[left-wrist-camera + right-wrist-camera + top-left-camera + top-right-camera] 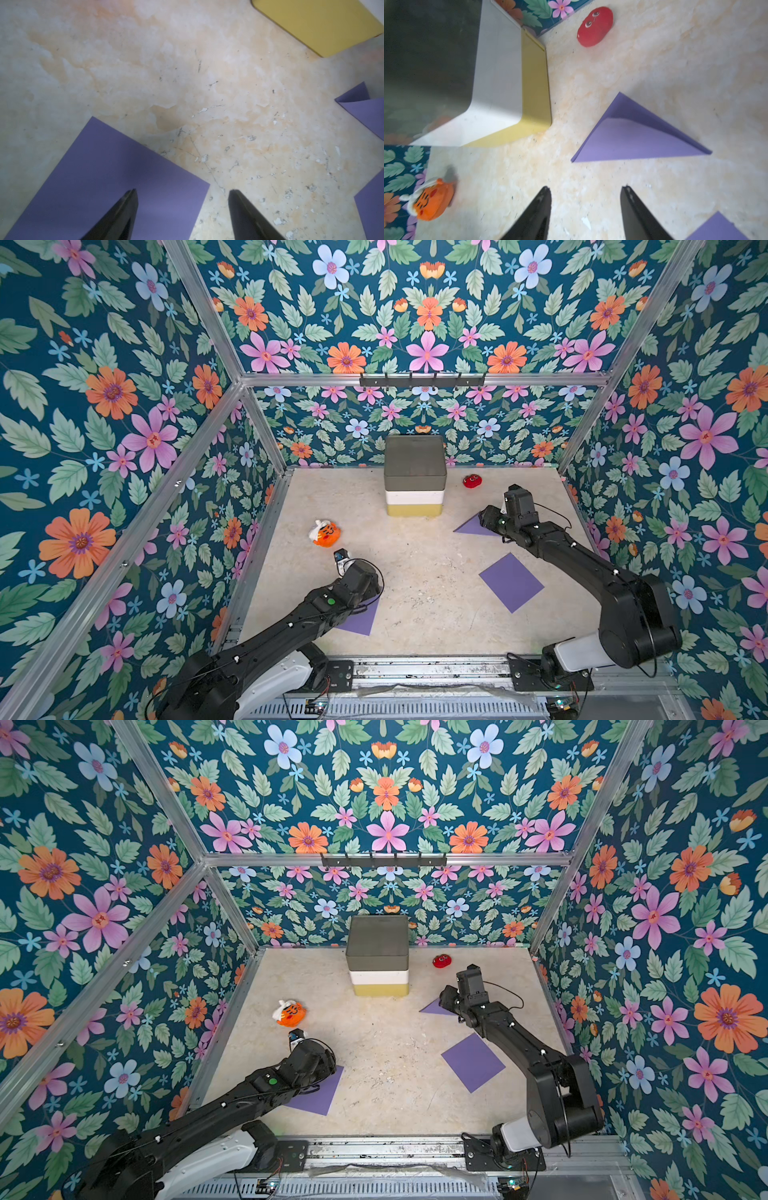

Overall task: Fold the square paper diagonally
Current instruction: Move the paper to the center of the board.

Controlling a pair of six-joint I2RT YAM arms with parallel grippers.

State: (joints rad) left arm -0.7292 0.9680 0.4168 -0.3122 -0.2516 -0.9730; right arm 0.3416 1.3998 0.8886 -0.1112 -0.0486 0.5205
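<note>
Left fingers [120,216] spread | right fingers [537,214] spread | flat papers [511,583] 2 | folded paper [639,141] 1 | toys [325,533] 2

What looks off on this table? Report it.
The folded purple paper near the stacked bins is not lying flat: its upper layer bows up, leaving a gap along one edge in the right wrist view. The right gripper hangs open, clear of it. Nothing else looks spilled or damaged.

Far centre: stacked bins [414,477], round toy [472,480] to their right. Left: pumpkin toy [325,533]. Right: folded paper [471,526], flat sheet [511,583] nearer. Near left: second sheet [363,620].
</note>
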